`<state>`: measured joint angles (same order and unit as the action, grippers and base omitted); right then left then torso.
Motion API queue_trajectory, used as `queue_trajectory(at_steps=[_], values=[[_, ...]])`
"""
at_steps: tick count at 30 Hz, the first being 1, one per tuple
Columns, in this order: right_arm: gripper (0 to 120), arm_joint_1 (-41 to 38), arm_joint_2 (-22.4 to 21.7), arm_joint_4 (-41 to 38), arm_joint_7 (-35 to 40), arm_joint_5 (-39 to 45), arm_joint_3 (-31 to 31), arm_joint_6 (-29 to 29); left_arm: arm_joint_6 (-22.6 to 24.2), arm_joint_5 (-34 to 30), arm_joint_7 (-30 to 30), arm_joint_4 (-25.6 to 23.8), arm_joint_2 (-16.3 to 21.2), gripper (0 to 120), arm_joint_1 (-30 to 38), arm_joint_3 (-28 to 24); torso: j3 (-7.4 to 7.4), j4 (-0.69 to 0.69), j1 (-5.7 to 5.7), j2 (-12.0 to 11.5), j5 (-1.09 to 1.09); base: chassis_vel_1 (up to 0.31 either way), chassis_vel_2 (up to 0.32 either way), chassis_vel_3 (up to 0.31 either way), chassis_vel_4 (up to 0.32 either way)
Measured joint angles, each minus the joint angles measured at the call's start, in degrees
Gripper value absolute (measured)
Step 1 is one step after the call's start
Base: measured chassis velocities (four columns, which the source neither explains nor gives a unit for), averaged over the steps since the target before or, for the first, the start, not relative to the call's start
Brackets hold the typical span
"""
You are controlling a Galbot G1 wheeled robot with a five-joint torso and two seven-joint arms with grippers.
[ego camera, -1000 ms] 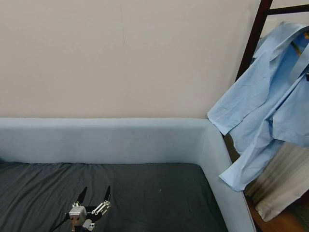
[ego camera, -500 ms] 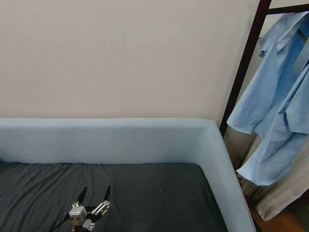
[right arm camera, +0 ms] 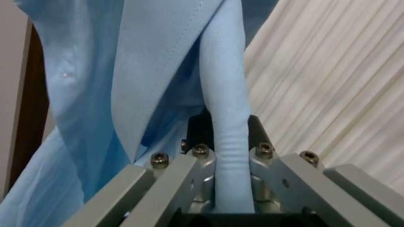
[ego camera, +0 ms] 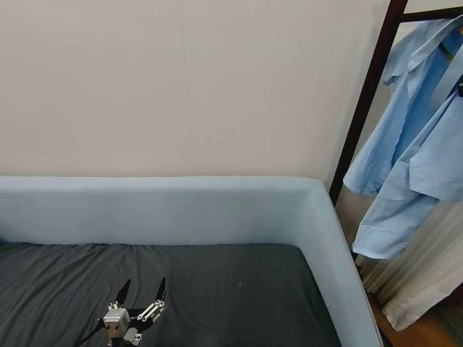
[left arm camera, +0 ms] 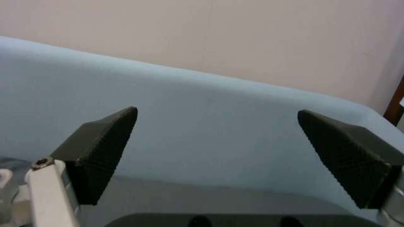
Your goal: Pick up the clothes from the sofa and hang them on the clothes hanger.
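Shirt at upper right of frame, hanging beside rack.
Right gripper jaws clamped on shirt fold; left gripper jaws spread wide, empty, lower left over sofa.

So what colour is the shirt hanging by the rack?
The shirt is plain light blue, clearest in the right wrist view.

I am in a home, a living room by the look of it. A pale blue sofa with a dark grey seat cushion stands against a plain cream wall. Beside it a dark wooden clothes rack carries a blue shirt, before a pleated curtain.
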<state>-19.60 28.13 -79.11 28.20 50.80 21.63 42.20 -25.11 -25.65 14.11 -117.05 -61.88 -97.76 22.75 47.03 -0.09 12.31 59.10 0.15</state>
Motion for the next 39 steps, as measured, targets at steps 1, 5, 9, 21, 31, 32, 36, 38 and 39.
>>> queue_trajectory(at_steps=[1,5,9,21,31,32,36,38,39], values=[[1,0.00,0.00,0.00,0.00,0.00,0.00,0.00,0.00,0.00,0.00,0.00,0.00,100,0.00,0.00,0.00,0.00,0.00,0.00,0.00,0.000,0.000,0.000,0.000],[1,-2.14,0.84,1.37,0.91,1.91,1.90,-0.01,0.00,0.00,0.00,0.00,0.00,100,0.00,0.00,0.00,0.00,0.00,0.00,-0.01,0.000,0.000,0.000,0.000],[1,-4.97,1.27,2.40,1.58,3.45,4.70,-0.04,0.00,0.00,0.00,0.00,0.00,100,0.00,0.00,0.00,0.01,0.00,0.00,-0.01,0.000,0.000,0.000,0.000],[1,-11.27,1.24,4.12,6.90,13.50,12.73,-0.06,0.00,0.00,0.00,0.00,0.00,100,0.00,0.00,0.00,0.01,-0.01,0.00,-0.01,0.000,0.000,0.000,0.000],[1,-11.27,-0.06,3.40,8.91,17.34,14.26,-0.13,0.00,0.00,0.00,0.00,0.00,100,-0.01,0.00,-0.01,-0.01,-0.01,0.00,0.00,0.000,0.000,0.000,0.000],[1,-11.97,0.90,4.26,9.00,17.47,14.71,-0.12,0.00,0.00,0.00,0.00,0.00,100,0.00,0.00,-0.01,-0.01,-0.01,0.00,0.01,0.000,0.000,0.000,0.000],[1,-14.14,2.53,5.50,9.49,18.42,15.85,-0.10,0.00,0.00,0.00,0.00,0.00,100,0.00,0.00,0.00,0.01,-0.01,0.00,0.01,0.000,0.000,0.000,0.000],[1,-16.35,3.39,6.34,10.17,19.88,17.79,-0.09,0.00,0.00,0.00,0.00,0.00,100,0.00,0.00,0.00,0.02,-0.01,0.00,0.00,0.000,0.000,0.000,0.000],[1,-16.35,3.39,6.34,10.17,19.88,17.79,-0.09,0.00,0.00,0.00,0.00,0.00,100,0.00,0.00,0.00,0.02,-0.01,0.00,0.00,0.000,0.000,0.000,0.000]])
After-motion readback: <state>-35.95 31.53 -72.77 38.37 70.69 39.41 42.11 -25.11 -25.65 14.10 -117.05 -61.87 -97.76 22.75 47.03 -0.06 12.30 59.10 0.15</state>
